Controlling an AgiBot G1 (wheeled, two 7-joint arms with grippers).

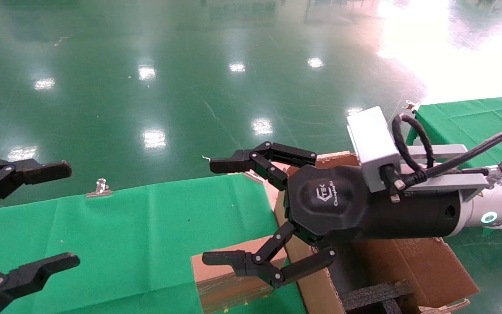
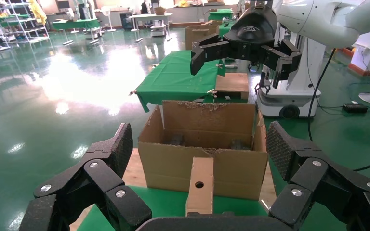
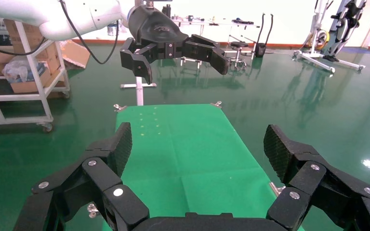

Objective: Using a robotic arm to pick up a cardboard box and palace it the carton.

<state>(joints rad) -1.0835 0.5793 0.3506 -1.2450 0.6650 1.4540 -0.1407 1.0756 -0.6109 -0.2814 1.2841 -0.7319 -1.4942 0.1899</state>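
Brown box [image 1: 220, 279] sits on the green tabletop [image 1: 137, 235], just left of the carton [image 1: 425, 266]. Right claw [image 1: 238, 213] hangs wide above it; go down straight, squeeze the sides. Left claw [image 1: 28, 218] waits wide, far left.

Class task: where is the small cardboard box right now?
In the head view, the cardboard box lies on the green table, beside the carton and below the open right gripper.

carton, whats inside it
Black foam inserts sit inside the carton. Its front wall, the small box and the right gripper hide the rest.
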